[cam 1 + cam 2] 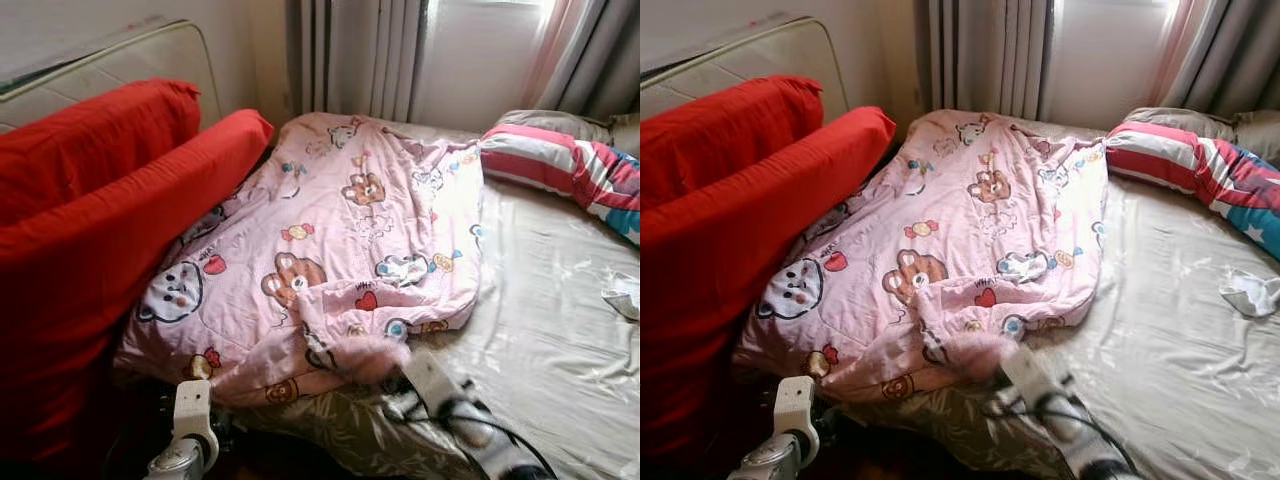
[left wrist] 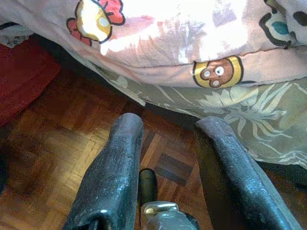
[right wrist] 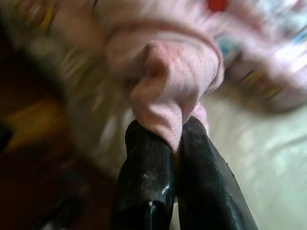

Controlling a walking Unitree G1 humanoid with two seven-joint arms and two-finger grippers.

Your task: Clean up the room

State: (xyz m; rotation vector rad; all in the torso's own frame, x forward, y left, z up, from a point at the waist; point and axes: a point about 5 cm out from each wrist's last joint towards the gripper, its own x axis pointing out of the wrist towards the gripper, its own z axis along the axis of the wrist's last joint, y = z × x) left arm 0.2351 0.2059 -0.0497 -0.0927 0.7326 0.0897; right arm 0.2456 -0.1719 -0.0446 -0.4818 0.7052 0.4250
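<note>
We see the pink cartoon-print blanket (image 1: 330,260) spread crumpled over the head half of the bed (image 1: 560,340), its left edge against the red pillows (image 1: 90,230) and a striped bolster (image 1: 570,165) beyond it near the curtains. The right gripper (image 3: 175,132) sits at the blanket's near hem, fingers pressed together on a bunched fold of pink cloth — blurred in the head views. The left gripper (image 2: 165,139) hangs below the blanket's near corner, over the parquet floor (image 2: 53,158), fingers spread and holding nothing.
</note>
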